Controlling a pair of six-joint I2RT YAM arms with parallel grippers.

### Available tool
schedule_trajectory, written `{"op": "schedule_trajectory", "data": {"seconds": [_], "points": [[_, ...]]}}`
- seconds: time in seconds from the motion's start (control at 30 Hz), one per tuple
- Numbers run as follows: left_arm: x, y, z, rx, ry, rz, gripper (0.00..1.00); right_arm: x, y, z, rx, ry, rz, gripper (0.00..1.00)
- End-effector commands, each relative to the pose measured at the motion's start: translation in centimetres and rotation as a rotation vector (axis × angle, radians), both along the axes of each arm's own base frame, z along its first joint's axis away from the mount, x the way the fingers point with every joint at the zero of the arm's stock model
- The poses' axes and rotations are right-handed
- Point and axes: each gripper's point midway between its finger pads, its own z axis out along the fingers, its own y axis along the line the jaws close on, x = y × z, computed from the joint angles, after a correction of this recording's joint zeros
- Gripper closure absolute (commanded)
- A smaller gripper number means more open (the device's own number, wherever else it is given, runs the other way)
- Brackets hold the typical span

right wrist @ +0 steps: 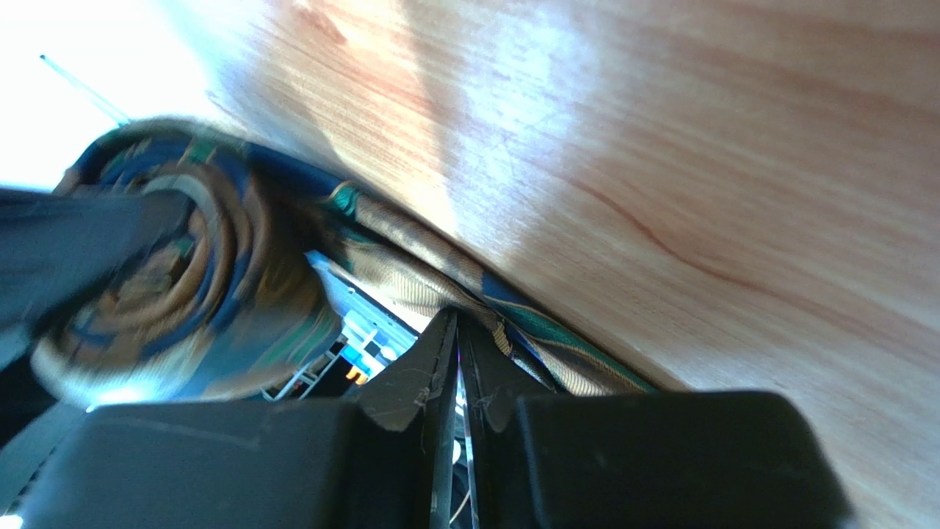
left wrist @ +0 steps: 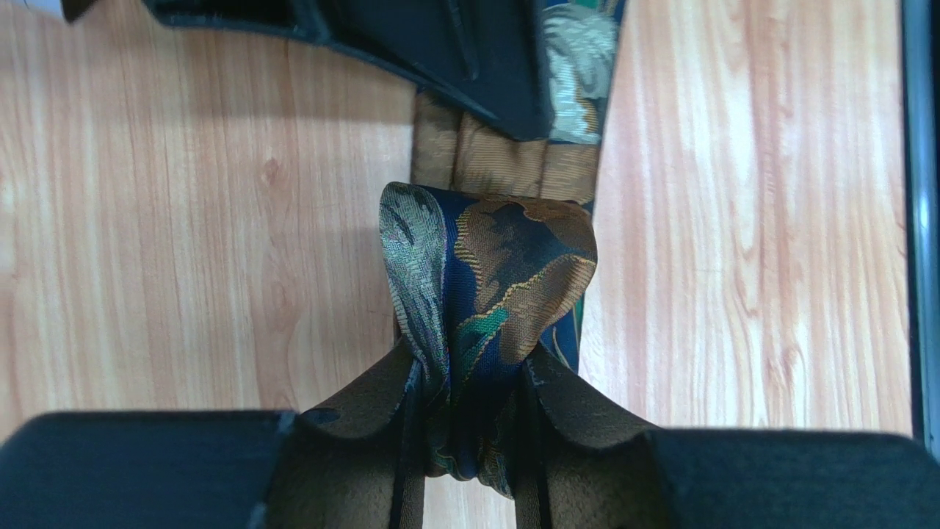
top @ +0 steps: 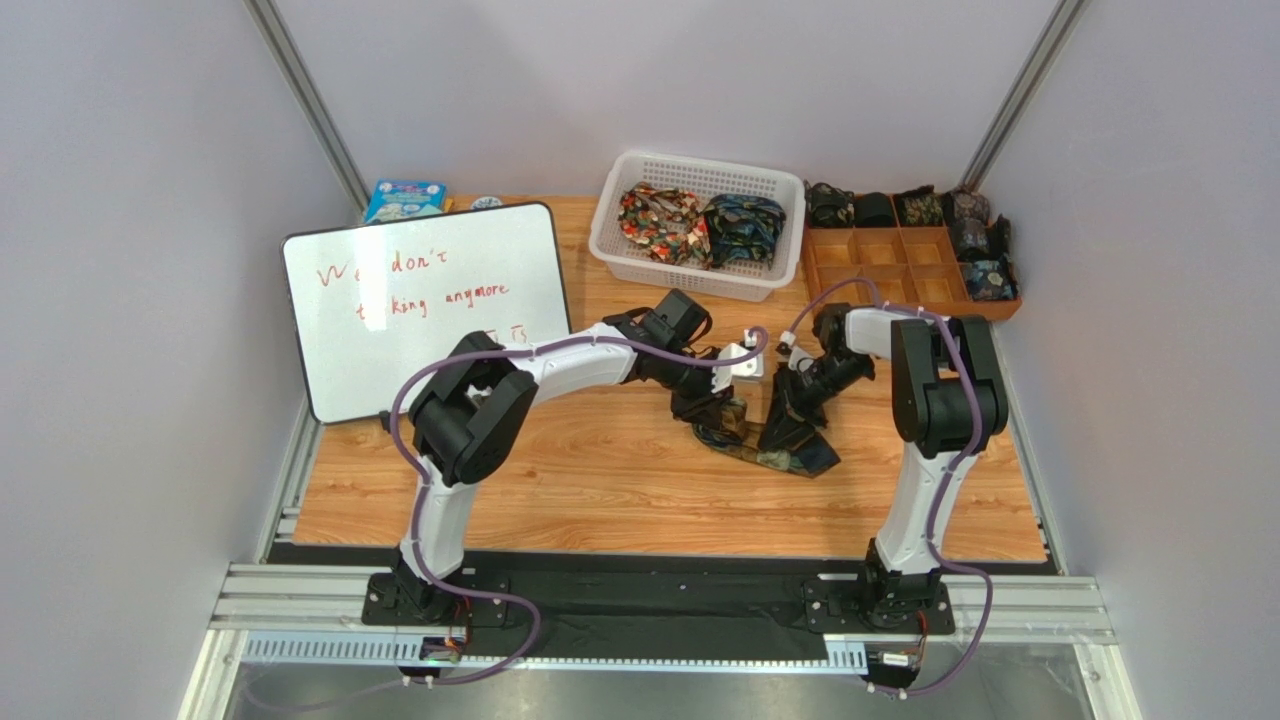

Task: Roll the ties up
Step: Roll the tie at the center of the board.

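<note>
Fabric of a half-rolled tie (left wrist: pixel 485 276) is clamped between the fingers of the left gripper (left wrist: pixel 469 380) at the middle of the table (top: pixel 601 480). Just beside it, the right gripper (right wrist: pixel 458 331) is seen squeezed nearly together against the tie's flat tail; a pinch cannot be confirmed. Farther back, bunched ties (top: pixel 703 225) are held in a white basket (top: pixel 691 279), and rolled ties (top: pixel 984 233) in a wooden tray (top: pixel 902 278).

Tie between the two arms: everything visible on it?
The tie is dark blue woven fabric with a gold-brown and green leafy pattern and brown backing. One end is partly rolled, the left gripper jaws shut on it; the rest lies flat on the wooden table. The right gripper meets the strip, grip unclear.
</note>
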Motion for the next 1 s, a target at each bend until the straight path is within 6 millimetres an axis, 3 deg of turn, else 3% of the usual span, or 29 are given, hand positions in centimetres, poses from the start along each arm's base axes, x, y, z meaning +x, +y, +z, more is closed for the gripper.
{"op": "schedule_trajectory", "data": {"seconds": [0.0, 0.07, 0.4, 0.53, 0.7, 0.83, 0.97], "points": [[-1.4, 1.0, 3.5, -0.072, -0.022, -0.111, 0.82, 1.8, -2.1, -3.0, -0.181, -0.091, 0.028, 0.87], [-1.8, 1.4, 3.1, -0.060, -0.029, -0.136, 0.82, 2.0, -2.2, -3.0, -0.187, -0.092, 0.024, 0.87], [-0.6, 4.5, -3.2, 0.187, -0.074, -0.090, 0.86, 3.7, -1.8, -1.9, -0.161, -0.152, 0.024, 0.90], [0.1, 4.8, -4.0, 0.240, -0.109, -0.050, 0.85, 3.9, 0.9, 2.0, 0.047, -0.218, 0.010, 0.86], [-0.1, 4.4, -4.3, 0.249, -0.107, -0.041, 0.78, 4.1, 2.9, 6.4, 0.203, -0.315, -0.022, 0.64], [-0.2, 4.3, -4.4, 0.253, -0.106, -0.045, 0.76, 3.9, 3.7, 7.0, 0.261, -0.317, -0.028, 0.59], [-0.3, 4.3, -4.5, 0.256, -0.098, -0.048, 0.75, 3.2, 4.5, 6.2, 0.266, -0.303, -0.015, 0.59]]}}
